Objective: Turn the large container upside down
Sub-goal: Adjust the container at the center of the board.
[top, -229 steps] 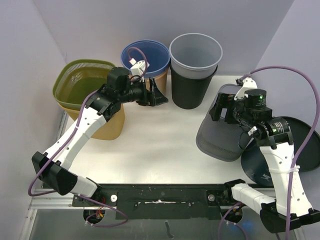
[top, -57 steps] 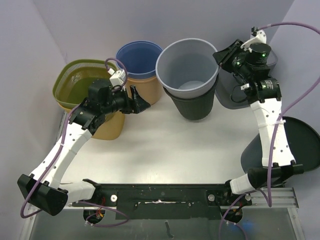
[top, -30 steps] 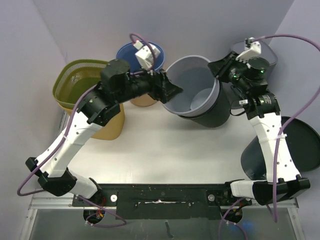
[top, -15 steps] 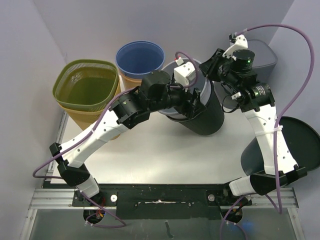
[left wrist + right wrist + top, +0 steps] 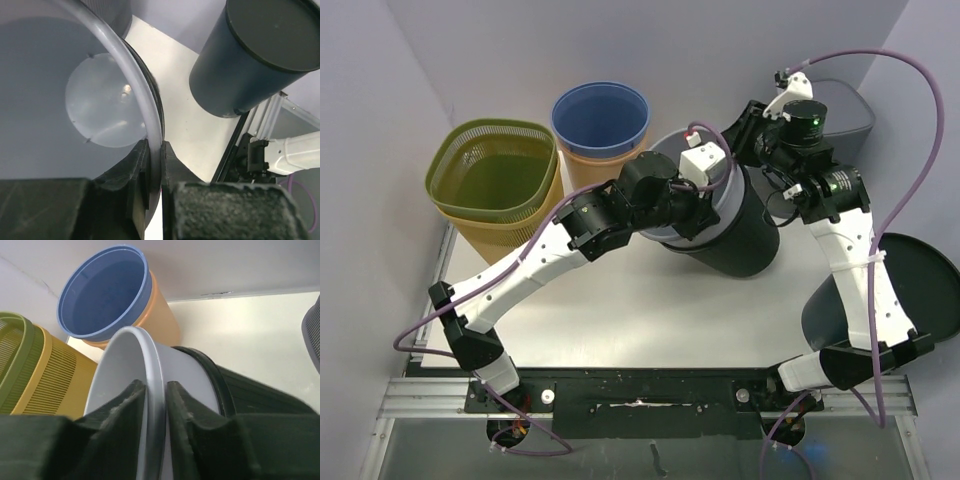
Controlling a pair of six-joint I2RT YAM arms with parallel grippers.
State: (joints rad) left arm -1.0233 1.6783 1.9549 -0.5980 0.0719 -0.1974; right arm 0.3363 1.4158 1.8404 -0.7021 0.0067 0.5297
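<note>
Grip is new: the left hand (image 5: 154, 150), wide a moment ago, now pinches the rim of the grey bin (image 5: 95, 107), which lies tilted in the black bin (image 5: 740, 245) at upper centre. The right hand (image 5: 155, 390) pinches the opposite rim, so flipping can start.

We see our left gripper (image 5: 154, 150) at the bottom centre, its two dark fingers pinching the rim of the grey bin (image 5: 60, 100) that fills the left of the frame. A black bin (image 5: 151, 95) wraps it just outside. At the upper right, a dark round container (image 5: 250, 60) stands open end up on the white table (image 5: 187, 132).
</note>
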